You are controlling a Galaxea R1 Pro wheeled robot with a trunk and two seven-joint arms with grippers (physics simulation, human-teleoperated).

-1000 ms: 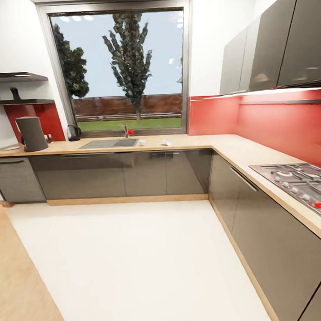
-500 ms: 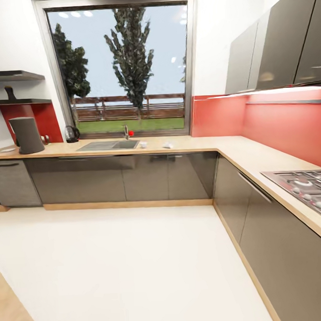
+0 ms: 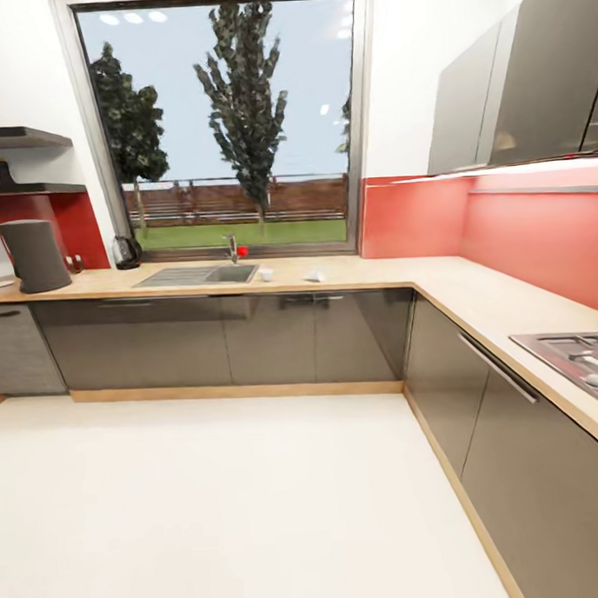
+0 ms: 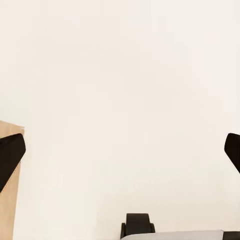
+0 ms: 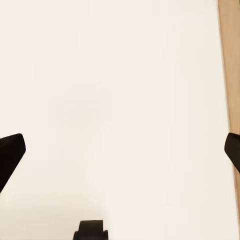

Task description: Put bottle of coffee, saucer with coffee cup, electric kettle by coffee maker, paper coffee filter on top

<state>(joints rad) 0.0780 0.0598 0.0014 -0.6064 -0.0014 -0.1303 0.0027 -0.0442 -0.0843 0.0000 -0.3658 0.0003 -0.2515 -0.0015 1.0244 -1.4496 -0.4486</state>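
While both grippers (image 4: pixel 120 150) (image 5: pixel 120 150) gape empty over floor, the sink (image 3: pixel 200 275) — inset — looks bare.

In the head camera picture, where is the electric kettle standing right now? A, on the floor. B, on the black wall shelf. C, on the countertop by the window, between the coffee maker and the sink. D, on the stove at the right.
C: the electric kettle stands on the kitchen countertop at the window's lower left corner, with the coffee maker on one side and the sink on the other.
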